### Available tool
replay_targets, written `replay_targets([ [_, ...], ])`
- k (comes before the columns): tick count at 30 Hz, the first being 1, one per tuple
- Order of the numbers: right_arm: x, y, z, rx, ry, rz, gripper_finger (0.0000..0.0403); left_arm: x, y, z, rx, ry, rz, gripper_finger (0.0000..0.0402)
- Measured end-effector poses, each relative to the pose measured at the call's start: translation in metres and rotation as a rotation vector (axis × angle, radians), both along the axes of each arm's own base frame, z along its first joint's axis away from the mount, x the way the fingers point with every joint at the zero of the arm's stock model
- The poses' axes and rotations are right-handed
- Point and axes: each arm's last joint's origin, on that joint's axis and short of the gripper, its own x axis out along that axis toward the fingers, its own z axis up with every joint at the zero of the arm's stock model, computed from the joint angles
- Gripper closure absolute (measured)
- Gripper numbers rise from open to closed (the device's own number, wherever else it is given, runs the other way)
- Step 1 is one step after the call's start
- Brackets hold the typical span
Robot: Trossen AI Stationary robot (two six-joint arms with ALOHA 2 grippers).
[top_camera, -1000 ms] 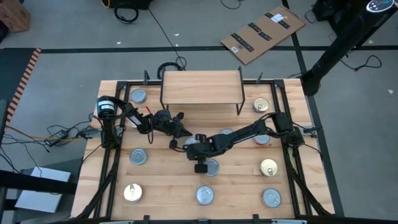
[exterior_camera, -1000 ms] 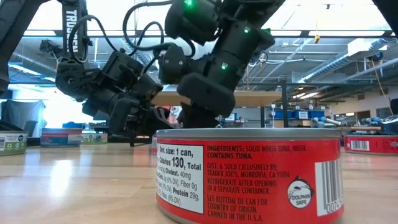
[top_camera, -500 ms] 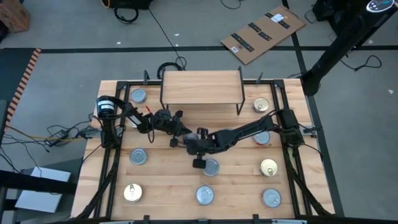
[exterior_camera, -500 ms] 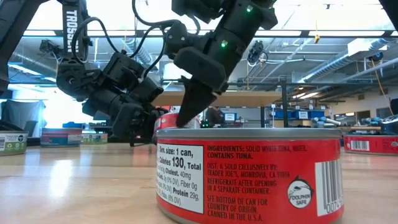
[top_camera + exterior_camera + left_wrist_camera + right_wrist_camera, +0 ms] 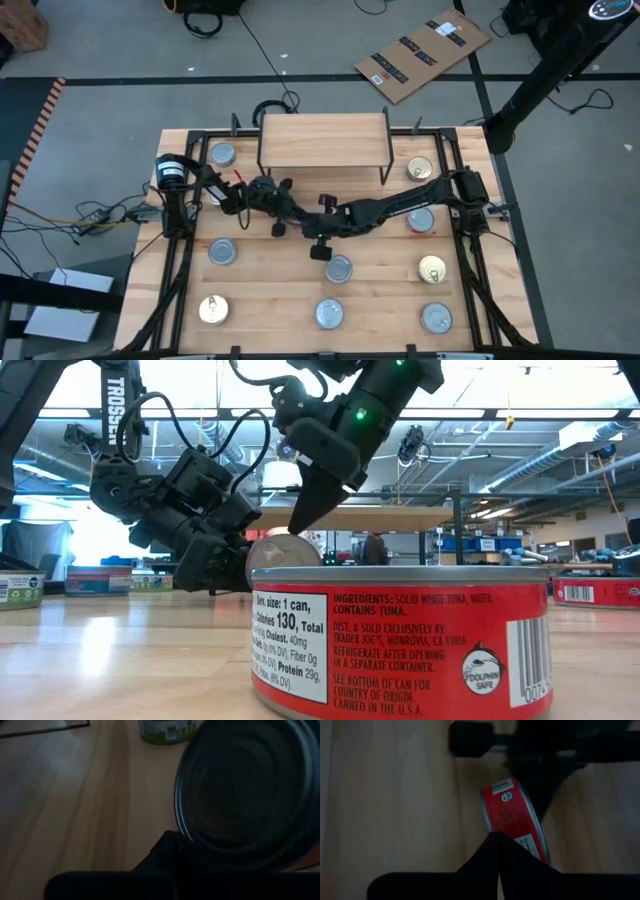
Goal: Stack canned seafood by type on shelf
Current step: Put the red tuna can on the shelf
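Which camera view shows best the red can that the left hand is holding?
The right wrist view: the can shows its red label and stands on edge. The left wrist view shows only its dark round face, the low view a silver disc at the left hand, the high view almost nothing.

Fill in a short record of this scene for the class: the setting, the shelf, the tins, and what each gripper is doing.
setting: wooden table with two dark robot arms
shelf: small raised board at the table's far edge, nothing on top
tins on table: scattered, gold-topped and silver-topped
nearest tin: red label, upright
left gripper: shut, with a tilted red tin at its tip, near table centre
right gripper: shut, empty, just above that tin
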Motion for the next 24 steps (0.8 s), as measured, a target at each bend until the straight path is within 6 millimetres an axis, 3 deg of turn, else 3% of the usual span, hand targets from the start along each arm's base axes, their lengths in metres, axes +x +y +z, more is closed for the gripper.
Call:
replay_targets([
  [9, -0.002, -0.007, -0.001, -0.04, 0.037, -0.016, 0.0394, -0.001, -0.001, -0.002, 0.013, 0.015, -0.019, 0.0397],
  [16, -0.011, -0.013, -0.016, -0.045, 0.168, -0.026, 0.0389, 0.0, -0.002, 0.0, 0.01, 0.0, -0.039, 0.0397],
  [24, -0.013, -0.016, -0.008, -0.068, 0.156, -0.045, 0.0369, 0.001, -0.002, 0.0, 0.012, -0.005, -0.037, 0.0397],
])
